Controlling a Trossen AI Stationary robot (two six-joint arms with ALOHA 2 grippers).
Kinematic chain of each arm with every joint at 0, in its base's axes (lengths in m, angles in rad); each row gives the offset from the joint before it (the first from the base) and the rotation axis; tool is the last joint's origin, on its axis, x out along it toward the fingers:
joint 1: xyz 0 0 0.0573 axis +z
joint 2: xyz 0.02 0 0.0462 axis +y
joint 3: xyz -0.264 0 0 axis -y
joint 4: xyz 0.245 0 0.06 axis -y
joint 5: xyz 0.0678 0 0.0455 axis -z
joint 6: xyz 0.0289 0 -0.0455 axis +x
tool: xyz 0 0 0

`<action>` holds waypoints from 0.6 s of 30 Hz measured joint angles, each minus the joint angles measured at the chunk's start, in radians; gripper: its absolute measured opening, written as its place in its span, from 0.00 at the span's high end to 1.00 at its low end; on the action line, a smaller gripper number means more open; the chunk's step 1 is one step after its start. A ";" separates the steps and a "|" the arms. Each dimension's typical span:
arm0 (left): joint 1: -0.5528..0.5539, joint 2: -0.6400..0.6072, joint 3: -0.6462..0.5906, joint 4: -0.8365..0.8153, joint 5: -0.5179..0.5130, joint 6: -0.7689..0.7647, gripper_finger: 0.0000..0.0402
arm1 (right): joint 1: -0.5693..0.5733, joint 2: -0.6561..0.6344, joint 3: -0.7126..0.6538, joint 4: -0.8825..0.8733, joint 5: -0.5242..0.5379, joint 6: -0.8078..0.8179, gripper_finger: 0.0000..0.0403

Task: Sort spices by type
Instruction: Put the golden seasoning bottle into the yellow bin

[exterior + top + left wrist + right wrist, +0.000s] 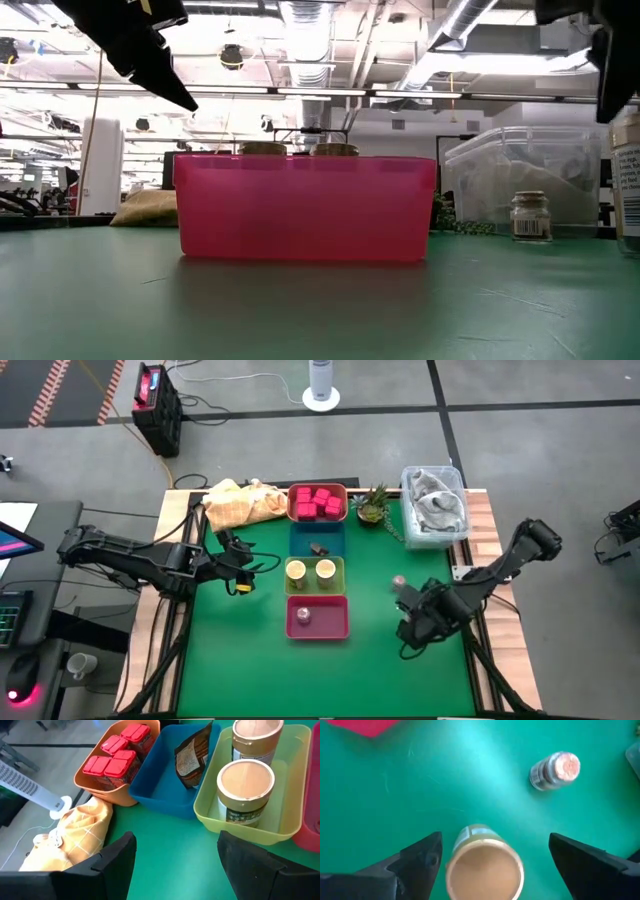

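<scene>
1. Desk (230,660): 4 trays run down its middle.
2. Left gripper (175,865), fingers wide, hangs beside the green tray (295,780) holding 2 tan cylinders (245,790).
3. Right gripper (492,865), fingers wide, straddles a tan cylinder (485,870) standing on the desk.
4. A small jar (555,770) stands nearby.

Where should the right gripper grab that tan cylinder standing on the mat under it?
Probably around its round side wall, just under the cream top, coming straight down. The tan cylinder stands upright between the open fingers of the right gripper, with bare mat around it; the small jar stands well apart.
</scene>
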 joint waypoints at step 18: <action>0.000 0.000 0.000 -0.004 0.000 0.013 0.34 | 0.140 -0.008 -0.163 0.159 0.057 0.253 0.04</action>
